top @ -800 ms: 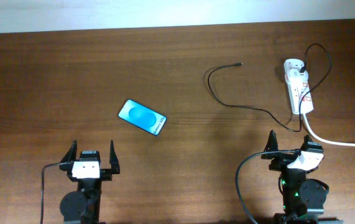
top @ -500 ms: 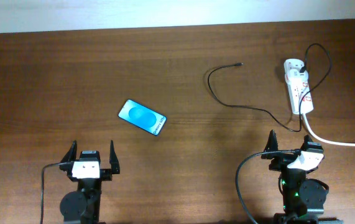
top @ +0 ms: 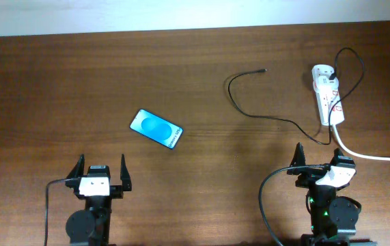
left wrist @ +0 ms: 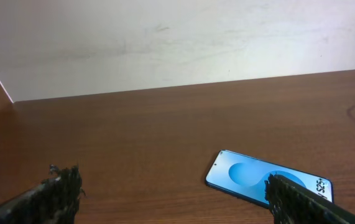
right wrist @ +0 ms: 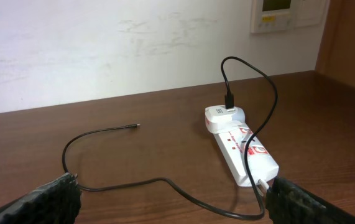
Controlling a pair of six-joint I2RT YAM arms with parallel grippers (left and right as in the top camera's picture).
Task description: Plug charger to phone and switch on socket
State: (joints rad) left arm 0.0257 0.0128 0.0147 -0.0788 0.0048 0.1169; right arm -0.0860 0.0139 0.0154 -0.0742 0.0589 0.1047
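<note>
The phone [top: 156,129] lies flat on the table with its blue screen up, left of centre; it also shows in the left wrist view [left wrist: 252,180]. The white socket strip [top: 326,93] lies at the far right, also in the right wrist view [right wrist: 242,144]. The black charger cable [top: 263,115] loops from its plug [right wrist: 229,99] in the strip to a free connector tip [top: 263,70] lying on the table [right wrist: 135,126]. My left gripper [top: 102,174] is open and empty, near the front edge, short of the phone. My right gripper [top: 315,162] is open and empty, in front of the strip.
The strip's thick white cord [top: 372,156] runs off the right edge. A pale wall [right wrist: 102,43] rises behind the table, with a wall panel [right wrist: 286,12] at upper right. Bare wooden table [top: 78,82] lies between the phone and the cable.
</note>
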